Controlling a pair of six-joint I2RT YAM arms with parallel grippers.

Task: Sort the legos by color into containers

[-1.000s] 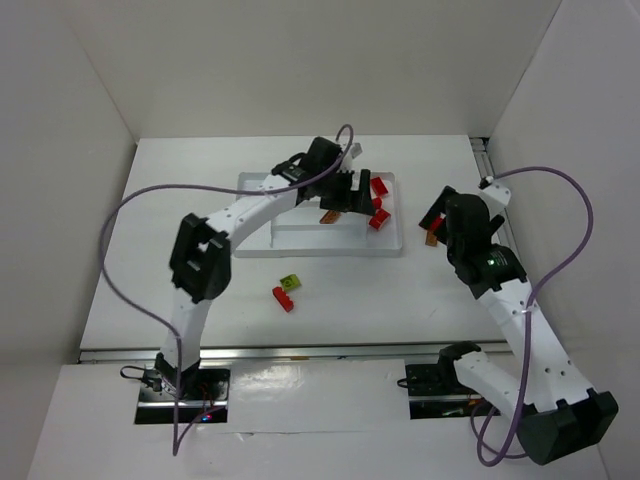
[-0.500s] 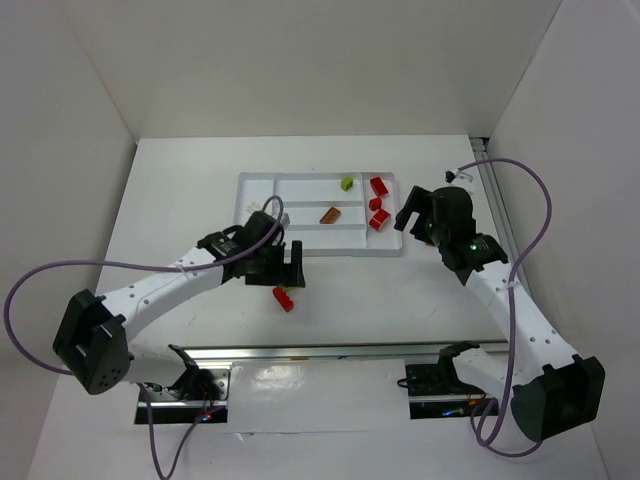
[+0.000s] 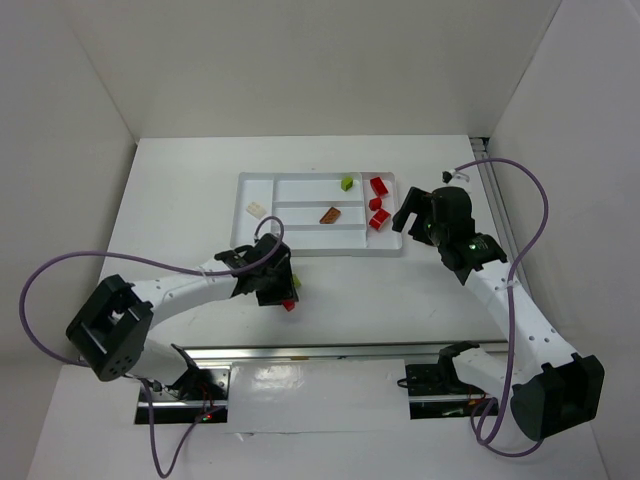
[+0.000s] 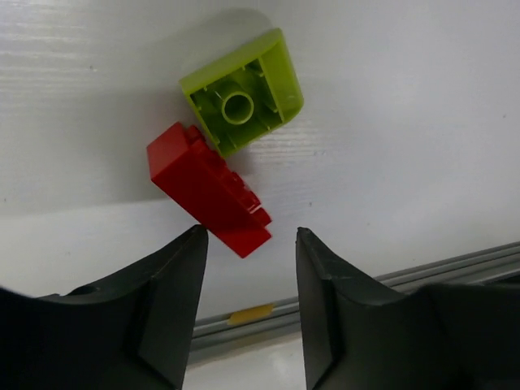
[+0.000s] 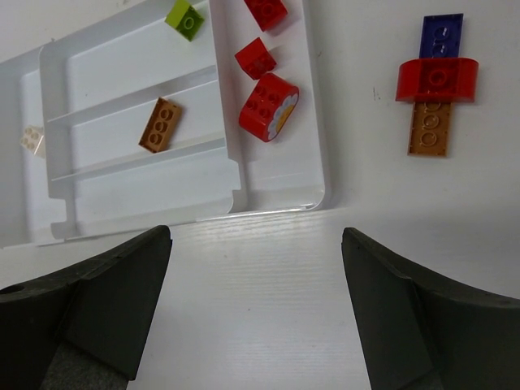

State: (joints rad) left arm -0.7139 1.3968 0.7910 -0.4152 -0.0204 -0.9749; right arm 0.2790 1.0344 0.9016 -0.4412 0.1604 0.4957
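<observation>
- Left arm (image 3: 180,290) lies low, elbow out to the left, left jaws parted and pointing down.
- Right arm (image 3: 512,305) stretches forward, right jaws wide apart.

Three views: one high overview, two close wrist cameras.
My top camera looks down from above and behind the arm bases (image 3: 185,385), taking in the whole table (image 3: 180,200). The left wrist camera sits very near the surface, facing down on the red brick (image 4: 210,188) and lime brick (image 4: 242,91), which show lower centre in the overview. The right wrist camera stands farther back, angled across the tray (image 5: 122,187), which lies upper centre in the overview.
</observation>
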